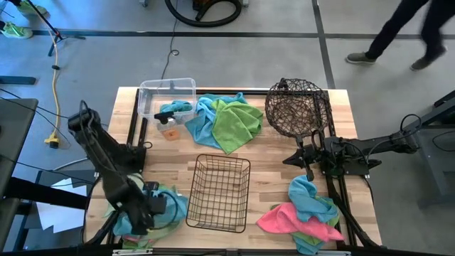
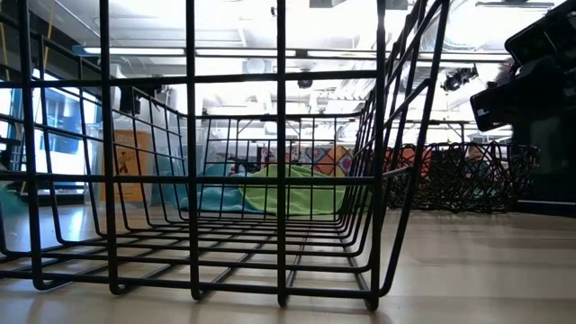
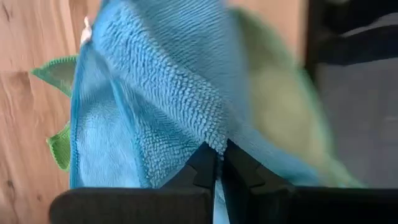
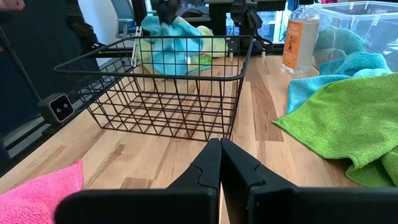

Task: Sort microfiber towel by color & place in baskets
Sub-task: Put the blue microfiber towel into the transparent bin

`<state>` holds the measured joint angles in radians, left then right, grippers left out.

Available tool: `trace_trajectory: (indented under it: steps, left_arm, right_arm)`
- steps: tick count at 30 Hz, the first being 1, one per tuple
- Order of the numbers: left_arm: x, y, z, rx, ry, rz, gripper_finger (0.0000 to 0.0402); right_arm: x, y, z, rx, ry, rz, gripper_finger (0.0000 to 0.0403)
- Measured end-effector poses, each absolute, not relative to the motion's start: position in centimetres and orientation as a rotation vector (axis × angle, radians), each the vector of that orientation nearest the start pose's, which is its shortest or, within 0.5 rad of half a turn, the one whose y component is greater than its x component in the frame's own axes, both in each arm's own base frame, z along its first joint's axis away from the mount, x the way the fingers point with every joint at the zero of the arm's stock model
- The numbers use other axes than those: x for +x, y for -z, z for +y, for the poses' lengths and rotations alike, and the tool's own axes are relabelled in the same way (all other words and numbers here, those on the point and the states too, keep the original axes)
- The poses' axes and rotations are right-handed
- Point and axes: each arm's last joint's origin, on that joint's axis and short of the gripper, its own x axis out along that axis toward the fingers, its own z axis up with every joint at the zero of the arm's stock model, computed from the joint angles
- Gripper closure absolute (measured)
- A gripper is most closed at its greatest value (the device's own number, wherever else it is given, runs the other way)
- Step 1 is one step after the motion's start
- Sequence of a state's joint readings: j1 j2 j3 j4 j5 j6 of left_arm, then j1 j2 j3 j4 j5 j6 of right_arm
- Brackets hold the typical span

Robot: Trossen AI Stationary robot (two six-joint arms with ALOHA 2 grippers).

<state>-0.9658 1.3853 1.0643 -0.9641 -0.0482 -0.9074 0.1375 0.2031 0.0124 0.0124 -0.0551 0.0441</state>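
Observation:
My left gripper is down at the near left corner, shut on a light blue towel that lies on lime green towels. My right gripper hovers at the right side, shut and empty, between the round woven wire basket and a pile of blue, pink and green towels. The black rectangular wire basket stands in the middle. The clear plastic bin at the far left holds a blue towel. A blue towel and a green towel lie beside it. My left gripper pinches a raised fold of the light blue towel between its two fingertips. The cloth spreads away from the fingers over the green towels and the table; one layer or several, I cannot tell.
A small orange bottle stands just outside the bin's near wall. Bare wood lies between the rectangular basket and the far towels. A person walks on the floor beyond the far right corner.

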Motion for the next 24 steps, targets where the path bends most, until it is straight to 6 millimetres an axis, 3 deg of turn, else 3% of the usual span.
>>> trace_trajectory:
  steps: [6, 12, 16, 21, 24]
  left_arm:
    - [13.6, -31.5, -17.6, -0.255, 0.28, 1.158, 0.0401]
    - [13.1, -37.2, -14.1, -0.404, 0.258, 0.904, 0.0401]
    - [13.9, -38.7, -12.9, -0.41, 0.227, 0.826, 0.0401]
    - [16.3, -39.1, -12.3, -0.245, 0.208, 0.757, 0.0401]
    - [17.8, -39.9, -10.8, -0.174, 0.11, 0.691, 0.0401]
  right_arm:
    - [10.7, -15.2, 1.6, 0.036, -0.188, 0.183, 0.0402]
    - [10.7, -15.2, 1.6, 0.036, -0.188, 0.183, 0.0402]
    - [10.7, -15.2, 1.6, 0.036, -0.188, 0.183, 0.0402]
    - [10.7, -15.2, 1.6, 0.036, -0.188, 0.183, 0.0402]
    - [10.7, -15.2, 1.6, 0.036, -0.188, 0.183, 0.0402]
